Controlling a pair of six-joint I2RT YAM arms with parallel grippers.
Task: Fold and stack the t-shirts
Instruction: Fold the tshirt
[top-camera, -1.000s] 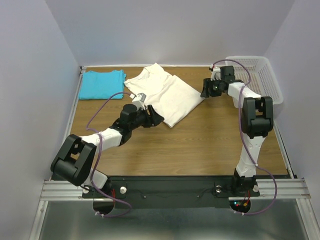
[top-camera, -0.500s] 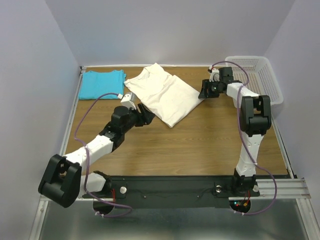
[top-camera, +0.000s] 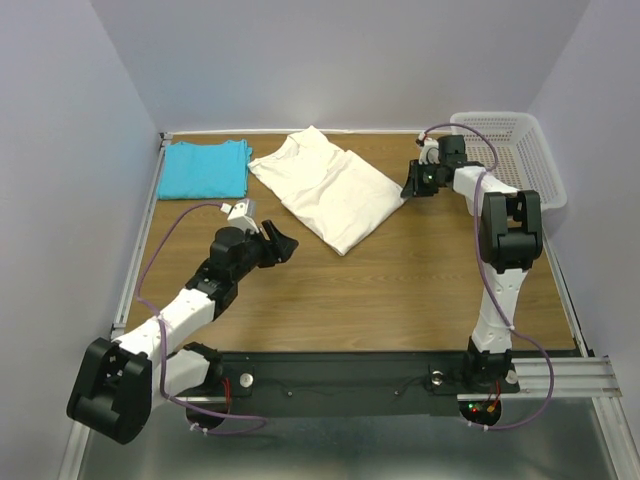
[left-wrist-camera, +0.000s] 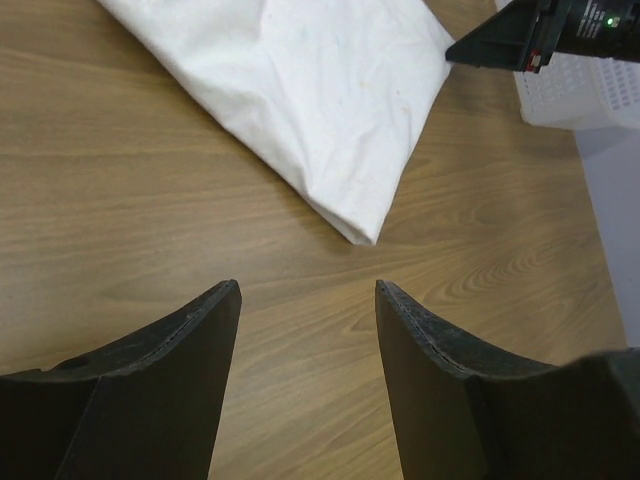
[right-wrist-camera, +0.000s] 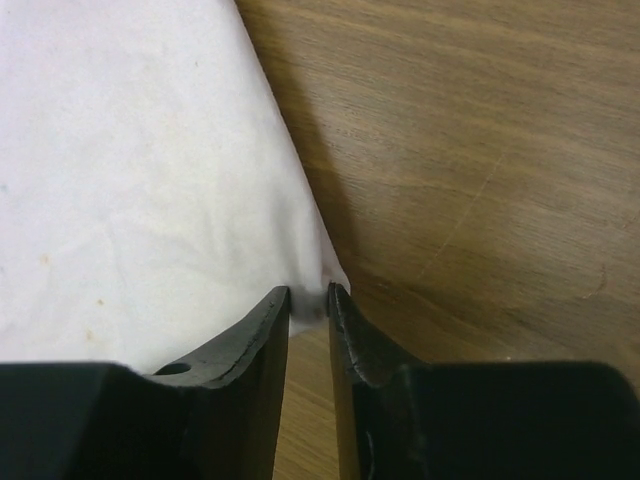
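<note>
The cream t-shirt (top-camera: 330, 187) lies folded into a slanted rectangle at the back middle of the table. The turquoise t-shirt (top-camera: 205, 168) lies folded flat at the back left. My right gripper (top-camera: 408, 187) is at the cream shirt's right corner. In the right wrist view its jaws (right-wrist-camera: 309, 292) stand narrow with that corner of white cloth (right-wrist-camera: 130, 180) pinched between them. My left gripper (top-camera: 285, 243) is open over bare wood, a short way to the left of the cream shirt's near corner (left-wrist-camera: 310, 90). Nothing is between its fingers (left-wrist-camera: 308, 290).
A white perforated basket (top-camera: 520, 150) stands at the back right, just behind the right arm; it also shows in the left wrist view as the basket's wall (left-wrist-camera: 570, 95). Brown wood tabletop (top-camera: 400, 290) spreads between the arms and the shirts.
My left arm drew back toward the near left, away from the cream shirt. My right jaws narrowed onto the shirt's right corner.
</note>
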